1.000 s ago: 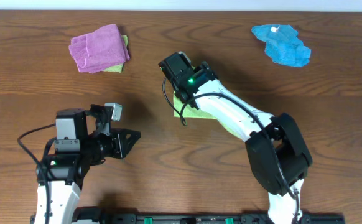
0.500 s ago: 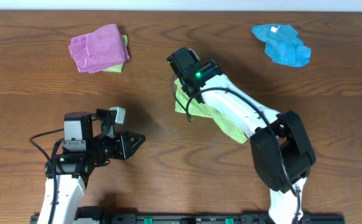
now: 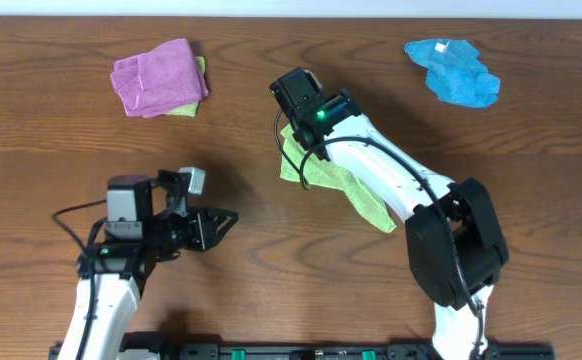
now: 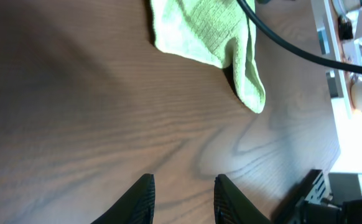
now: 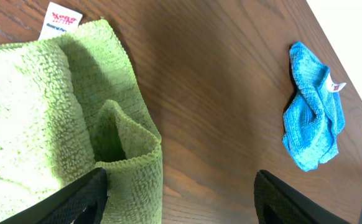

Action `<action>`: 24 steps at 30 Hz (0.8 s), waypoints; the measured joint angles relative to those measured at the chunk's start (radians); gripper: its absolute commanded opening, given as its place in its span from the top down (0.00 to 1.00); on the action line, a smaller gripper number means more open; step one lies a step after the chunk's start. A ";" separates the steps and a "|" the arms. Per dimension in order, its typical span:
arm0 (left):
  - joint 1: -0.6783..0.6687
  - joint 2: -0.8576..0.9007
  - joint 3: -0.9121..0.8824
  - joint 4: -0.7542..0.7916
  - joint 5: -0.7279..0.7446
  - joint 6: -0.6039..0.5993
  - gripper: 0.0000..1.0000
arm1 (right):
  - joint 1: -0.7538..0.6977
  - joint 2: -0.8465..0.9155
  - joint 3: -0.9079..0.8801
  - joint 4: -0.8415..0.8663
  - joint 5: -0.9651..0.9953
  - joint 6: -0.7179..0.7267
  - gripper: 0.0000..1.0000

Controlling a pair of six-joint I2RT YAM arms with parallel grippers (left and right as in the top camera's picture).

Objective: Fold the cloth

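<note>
The cloth (image 3: 316, 172) is a lime-green towel, rumpled at mid-table and partly hidden under my right arm. My right gripper (image 3: 297, 98) hangs over its far left part. In the right wrist view the gripper (image 5: 181, 180) stands wide open. A raised fold of the cloth (image 5: 131, 155) leans against the left finger, and bare wood lies before the right finger. A white tag (image 5: 63, 18) sits on the cloth's far edge. My left gripper (image 3: 229, 216) is left of the cloth, apart from it. Its jaws (image 4: 184, 186) are open over bare wood, with the cloth (image 4: 212, 37) ahead.
A purple-pink cloth (image 3: 159, 78) lies at the back left on top of a lime one (image 3: 187, 108). A bright blue cloth (image 3: 453, 70) lies at the back right, also in the right wrist view (image 5: 311, 112). A black cable (image 4: 293, 46) crosses above the cloth.
My right gripper has moved a little right and toward the back, and more of the cloth now shows. My left arm has shifted right and its jaws have opened wider.
</note>
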 measured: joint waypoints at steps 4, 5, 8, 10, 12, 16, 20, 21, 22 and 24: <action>-0.070 0.100 -0.005 0.178 -0.001 -0.038 0.65 | -0.001 0.000 0.000 -0.006 0.001 -0.007 0.27; -0.095 0.137 -0.005 0.245 -0.001 -0.053 0.64 | -0.001 0.000 0.001 -0.005 0.001 -0.008 0.27; -0.153 0.247 -0.005 0.415 0.001 -0.106 0.62 | -0.003 0.000 0.001 -0.005 0.001 -0.011 0.27; -0.175 0.309 -0.004 0.496 0.001 -0.140 0.62 | -0.005 0.000 0.002 -0.005 0.001 -0.011 0.27; -0.192 0.372 -0.005 0.563 0.002 -0.171 0.62 | -0.009 0.000 0.002 -0.006 0.000 -0.013 0.28; -0.213 0.477 -0.005 0.649 0.009 -0.209 0.65 | -0.021 0.000 0.002 -0.005 0.001 -0.018 0.30; -0.219 0.533 -0.005 0.760 0.014 -0.241 0.72 | -0.023 0.000 0.002 -0.005 0.001 -0.021 0.29; -0.219 0.541 -0.005 0.787 0.021 -0.250 0.73 | -0.023 0.000 0.002 -0.004 0.000 -0.022 0.29; -0.219 0.551 -0.003 0.808 0.028 -0.255 0.75 | -0.023 0.000 0.002 -0.005 0.000 -0.022 0.29; -0.219 0.575 0.013 0.816 0.042 -0.263 0.74 | -0.024 0.000 0.002 -0.005 0.000 -0.022 0.29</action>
